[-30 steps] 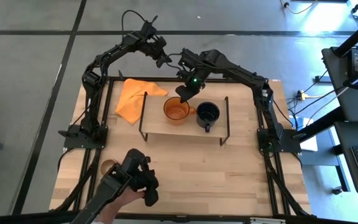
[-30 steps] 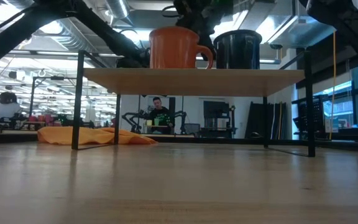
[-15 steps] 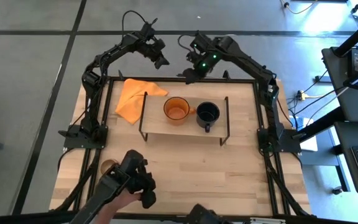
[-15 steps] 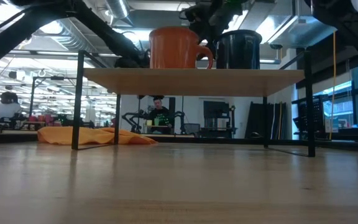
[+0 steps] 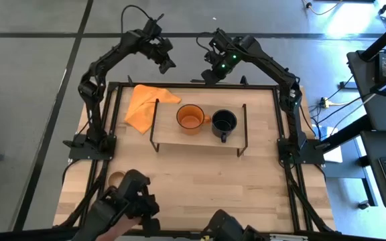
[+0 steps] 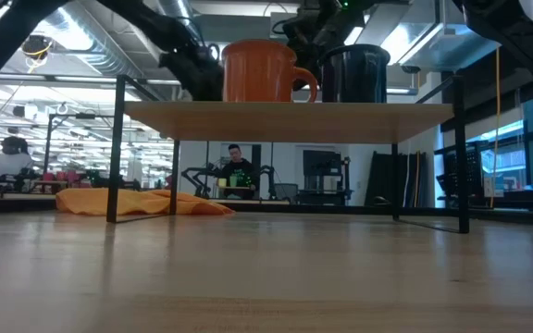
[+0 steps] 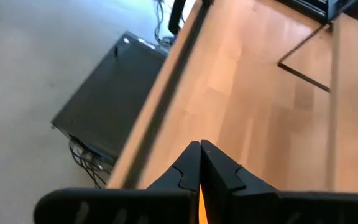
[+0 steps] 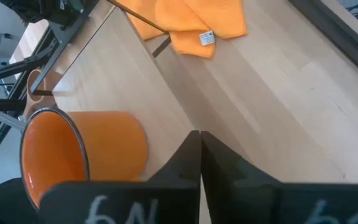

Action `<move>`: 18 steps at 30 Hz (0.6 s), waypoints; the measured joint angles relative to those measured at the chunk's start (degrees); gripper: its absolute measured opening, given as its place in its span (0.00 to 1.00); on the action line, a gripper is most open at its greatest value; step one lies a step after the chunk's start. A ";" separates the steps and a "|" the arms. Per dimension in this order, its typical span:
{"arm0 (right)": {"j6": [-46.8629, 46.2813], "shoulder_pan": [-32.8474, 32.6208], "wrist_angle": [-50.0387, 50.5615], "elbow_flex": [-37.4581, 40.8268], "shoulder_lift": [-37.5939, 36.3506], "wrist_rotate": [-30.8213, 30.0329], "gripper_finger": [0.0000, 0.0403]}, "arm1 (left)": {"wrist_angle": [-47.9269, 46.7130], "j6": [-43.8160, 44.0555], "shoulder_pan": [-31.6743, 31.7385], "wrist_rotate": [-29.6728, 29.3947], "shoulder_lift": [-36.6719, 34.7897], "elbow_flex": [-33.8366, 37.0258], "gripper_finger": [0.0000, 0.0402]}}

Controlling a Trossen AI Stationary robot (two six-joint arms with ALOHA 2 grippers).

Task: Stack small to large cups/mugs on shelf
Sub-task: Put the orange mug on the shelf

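Observation:
The orange mug [image 5: 191, 118] and the dark mug [image 5: 224, 122] stand upright side by side on the light-wood shelf [image 5: 168, 137], the orange one to the left. In the low view the orange mug [image 6: 259, 71] and the dark mug [image 6: 354, 74] rest by their bases on the shelf [image 6: 285, 111]. The tan wooden cup [image 5: 117, 179] sits on the table near the front left corner. My right gripper [image 5: 208, 75] hangs shut beyond the table's far edge, behind the orange mug [image 8: 73, 155]. My left gripper [image 5: 166, 65] is shut too, beyond the far edge and farther left.
An orange cloth [image 5: 146, 106] lies flat on the table left of the shelf, partly under its left end. A dark arm-like device [image 5: 129, 204] with a person's hand shows at the near edge, beside the tan cup. Bare wood lies in front of the shelf.
My right gripper has risen from the orange mug's far rim and drawn back past the table's far edge; the mug stays upright on the shelf. My left arm has swung a little toward the table's left. The dark device at the near edge has shifted.

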State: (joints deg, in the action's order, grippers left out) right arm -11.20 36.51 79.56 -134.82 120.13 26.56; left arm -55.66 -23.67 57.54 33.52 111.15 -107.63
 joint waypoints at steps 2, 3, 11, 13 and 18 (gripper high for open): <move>0.46 0.20 0.15 0.00 0.00 -0.03 0.02 | -1.80 0.61 -0.57 -0.13 -0.85 0.00 0.00; 1.03 0.36 0.34 0.01 0.00 -0.03 0.02 | -2.87 0.65 -0.97 -0.20 -1.40 0.00 0.00; 2.97 2.32 2.85 0.04 0.00 -2.13 0.01 | -15.39 -2.33 -6.99 -4.92 -7.52 0.00 0.00; 4.08 2.40 2.85 0.04 -0.02 -1.94 0.01 | -18.04 -3.93 -9.15 -7.69 -9.99 0.00 0.00; 5.79 2.40 2.12 0.04 0.00 -1.59 0.01 | -17.15 -6.83 -13.44 -9.18 -17.14 0.00 0.00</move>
State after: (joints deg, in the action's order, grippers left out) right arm -5.40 38.92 81.68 -134.78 120.14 24.96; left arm -72.80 -30.49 44.10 24.34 94.01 -107.63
